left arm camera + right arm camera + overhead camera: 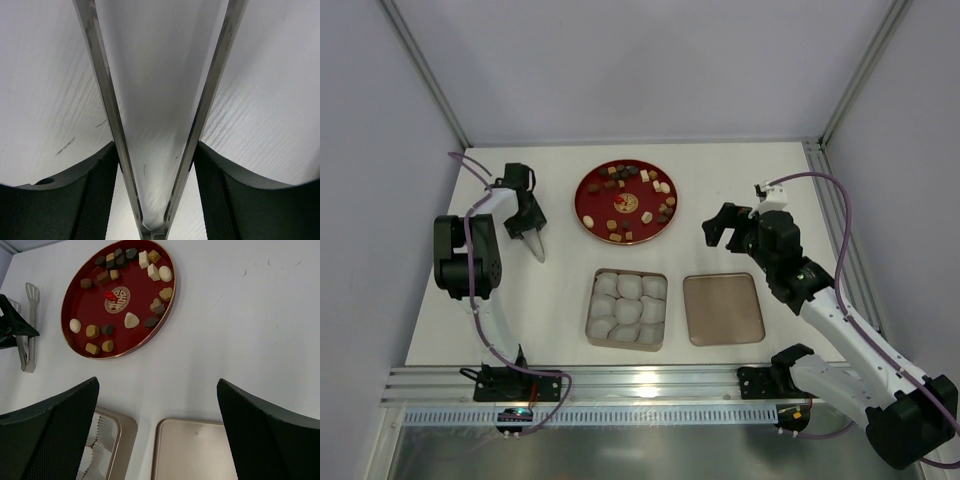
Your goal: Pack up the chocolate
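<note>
My left hand (527, 222) is pinching thin metal tongs (537, 247), tips down over the white bench (560, 300). My right hand (725, 228) just hangs spread wide. The small brown, tan and cream chocolate pieces (131, 320) all sit on the round red plate (588, 195), far middle.

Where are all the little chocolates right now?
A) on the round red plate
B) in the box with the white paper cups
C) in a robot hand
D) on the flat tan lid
A: the chocolates all lie on the red plate, while the paper cups and the lid hold none.
</note>
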You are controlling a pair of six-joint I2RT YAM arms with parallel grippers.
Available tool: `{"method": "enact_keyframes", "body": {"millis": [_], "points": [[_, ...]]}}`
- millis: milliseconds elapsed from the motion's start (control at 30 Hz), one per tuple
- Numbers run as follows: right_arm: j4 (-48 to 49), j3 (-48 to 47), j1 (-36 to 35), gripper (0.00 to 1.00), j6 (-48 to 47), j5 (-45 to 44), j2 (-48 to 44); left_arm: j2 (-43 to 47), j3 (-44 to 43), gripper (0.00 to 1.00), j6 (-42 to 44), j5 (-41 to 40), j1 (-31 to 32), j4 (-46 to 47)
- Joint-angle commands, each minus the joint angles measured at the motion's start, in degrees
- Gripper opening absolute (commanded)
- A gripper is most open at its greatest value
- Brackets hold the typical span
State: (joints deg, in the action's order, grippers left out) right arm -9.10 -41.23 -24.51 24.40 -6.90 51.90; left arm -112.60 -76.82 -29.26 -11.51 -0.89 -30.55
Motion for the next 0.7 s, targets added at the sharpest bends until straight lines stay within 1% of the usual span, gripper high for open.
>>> {"method": "enact_keyframes", "body": {"millis": [0, 133, 300, 467, 667], "points": [[0.93, 0.1, 0.17, 1.0, 1.0, 1.09, 0.66, -1.93, 1.23, 0.59, -0.27, 3.51, -0.17, -3.03], [0.93, 0.01, 0.25, 1.0, 1.09, 1.36, 0.66, -1.05, 0.79, 0.55, -0.71, 4.91, -0.26, -3.38], [0.84, -0.07, 0.25, 1.0, 1.26, 1.36, 0.4, 1.84, -1.67, 0.52, -0.98, 5.18, 0.01, -6.8], [1.11, -0.08, 0.17, 1.0, 1.52, 1.71, 0.75, 5.8, -3.6, 0.52, -0.54, 5.0, 0.36, -10.67], [1.19, -0.16, 0.25, 1.0, 1.44, 1.71, 0.92, 10.72, -2.55, 0.53, 0.69, 4.39, 0.36, -13.04]]}}
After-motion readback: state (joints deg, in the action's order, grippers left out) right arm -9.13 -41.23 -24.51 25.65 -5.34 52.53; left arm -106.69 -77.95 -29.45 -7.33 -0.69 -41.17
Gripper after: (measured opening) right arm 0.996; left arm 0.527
